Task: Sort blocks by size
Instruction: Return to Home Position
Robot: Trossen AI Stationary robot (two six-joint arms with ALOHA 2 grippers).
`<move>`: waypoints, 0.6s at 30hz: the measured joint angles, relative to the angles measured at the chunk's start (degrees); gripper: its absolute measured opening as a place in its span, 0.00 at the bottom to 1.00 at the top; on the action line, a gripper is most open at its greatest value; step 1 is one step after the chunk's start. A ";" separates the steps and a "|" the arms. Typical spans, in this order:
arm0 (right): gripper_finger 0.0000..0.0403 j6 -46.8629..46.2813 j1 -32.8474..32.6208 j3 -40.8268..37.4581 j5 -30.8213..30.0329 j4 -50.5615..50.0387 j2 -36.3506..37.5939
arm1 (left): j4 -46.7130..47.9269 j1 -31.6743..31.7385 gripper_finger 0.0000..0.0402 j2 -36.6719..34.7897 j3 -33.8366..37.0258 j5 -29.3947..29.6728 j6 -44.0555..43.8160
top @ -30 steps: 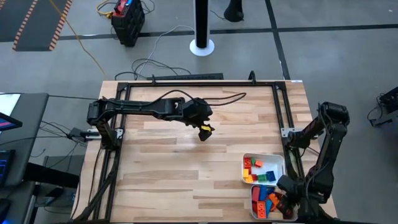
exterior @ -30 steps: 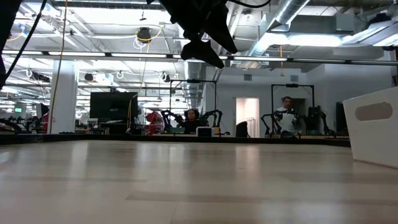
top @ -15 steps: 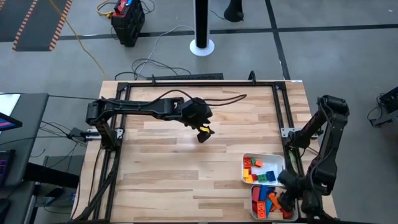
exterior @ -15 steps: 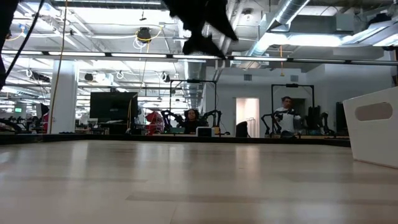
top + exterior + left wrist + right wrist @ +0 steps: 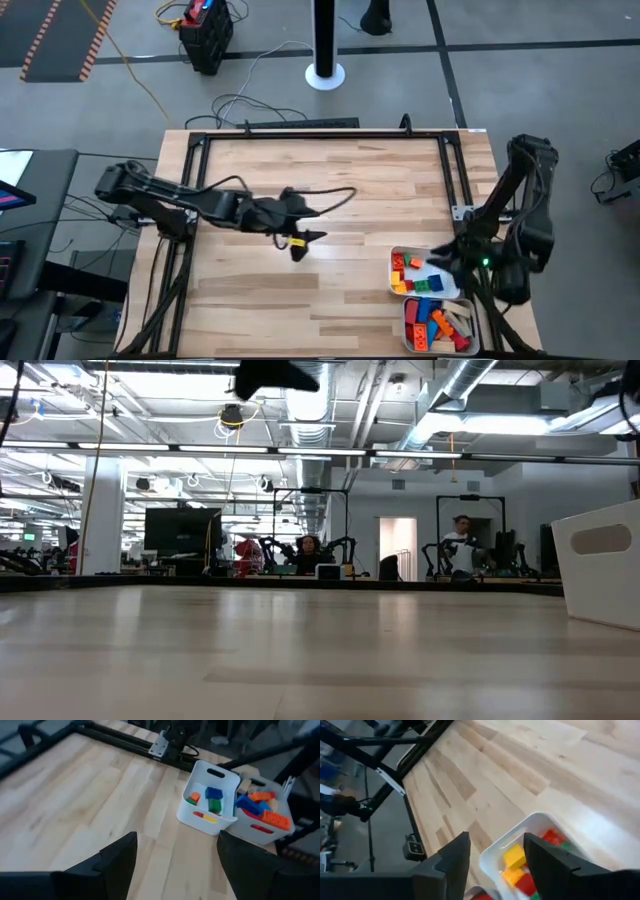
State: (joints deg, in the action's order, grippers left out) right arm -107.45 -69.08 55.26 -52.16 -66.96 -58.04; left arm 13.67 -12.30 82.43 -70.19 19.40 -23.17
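Fingers (image 5: pixel 117 865) of the left gripper (image 5: pixel 177 840) are spread wide with nothing between them; only bare wood shows in the gap. Fingers (image 5: pixel 452 862) of the right gripper (image 5: pixel 496 840) are likewise parted and empty. The left gripper hangs above the table (image 5: pixel 300 310), well apart from the short-block tray (image 5: pixel 192 821), toward the table's middle on the left arm's side. The right gripper hangs over the short-block tray, at the side facing the right arm, and its wrist view looks down past the fingers onto the tray's corner. All blocks (image 5: pixel 214 800) in view lie inside the trays. Short red, orange, yellow, green and blue pieces are in the short-block tray. Longer blue, orange, red and tan pieces are in the long-block tray (image 5: pixel 270 834), which stands directly beside the short-block tray on the side nearer the table's front edge. No block shows on the bare wood in the high view. Judged step: sorting appears complete, and both arms are due to go to their rest posture. The next move calls for folding the right arm straight back; its gripper is already well above the short-block tray's rim, so neither finger should catch the wall and shift the tray. The left arm has open table beneath it and nothing in its path.
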 joint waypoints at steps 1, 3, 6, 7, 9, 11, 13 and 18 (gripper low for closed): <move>0.53 1.04 0.17 -0.62 -0.56 -0.50 1.91 | -1.29 -0.28 0.65 -1.61 2.38 0.18 -1.66; 0.50 2.86 0.25 -2.49 -0.89 -0.68 6.30 | -1.64 -1.30 0.65 -5.09 6.16 1.59 -4.04; 0.45 4.45 0.24 -6.91 -2.25 -0.18 13.38 | -0.70 -3.44 0.65 -11.22 9.60 6.65 -7.13; 0.43 4.49 0.24 -8.60 -3.12 -0.05 15.59 | 0.16 -4.18 0.65 -13.21 10.60 8.72 -7.83; 0.40 4.69 0.24 -11.44 -5.16 0.26 19.86 | 3.09 -5.29 0.65 -16.71 11.88 12.40 -8.61; 0.37 5.84 0.27 -13.55 -7.42 1.22 23.60 | 7.08 -6.16 0.65 -19.99 13.00 15.27 -9.79; 0.35 7.87 0.29 -15.25 -10.33 3.30 26.62 | 10.09 -6.39 0.65 -23.44 14.59 16.93 -11.32; 0.32 9.88 1.90 -19.13 -14.81 5.20 32.31 | 8.89 -6.38 0.65 -31.89 21.96 17.29 -12.28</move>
State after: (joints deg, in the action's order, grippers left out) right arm -97.57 -67.19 36.13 -66.97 -61.76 -25.73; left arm 22.56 -18.68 50.54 -48.23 36.69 -35.45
